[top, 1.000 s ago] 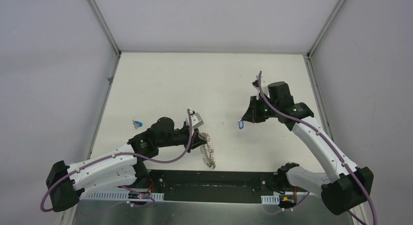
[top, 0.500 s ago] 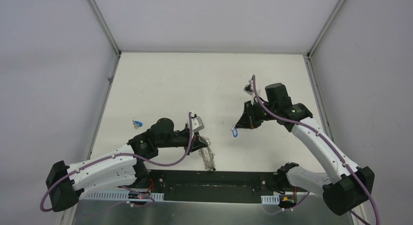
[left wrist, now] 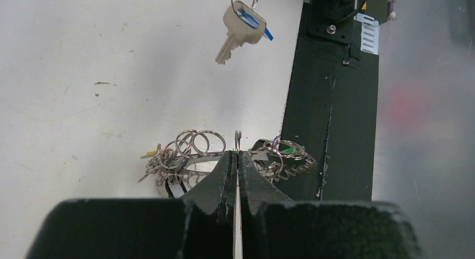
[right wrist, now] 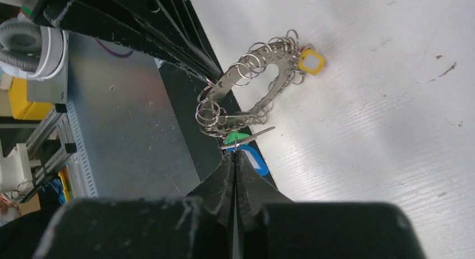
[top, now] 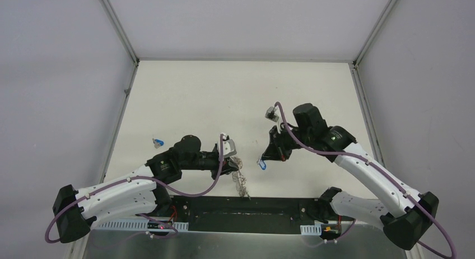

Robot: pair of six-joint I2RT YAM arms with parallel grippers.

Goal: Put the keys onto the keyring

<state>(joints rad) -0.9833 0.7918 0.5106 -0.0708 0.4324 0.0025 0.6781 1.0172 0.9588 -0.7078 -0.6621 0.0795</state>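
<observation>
The keyring hangs at the table's near edge, a silvery ring edged with wire loops. My left gripper is shut on one of its loops, and the rest of the keyring spreads behind the jaws. It carries keys with a yellow tag and a green tag. My right gripper is shut on the small ring of a blue-tagged key, just right of the keyring. That key dangles, pale head and blue tag showing.
Another small blue-tagged key lies on the white table, behind the left arm. A black strip and a metal plate run along the near edge under the keyring. Grey walls enclose the table.
My right gripper has carried the blue-tagged key left and nearer, close up to the keyring. The left gripper has shifted slightly nearer, still holding the keyring.
</observation>
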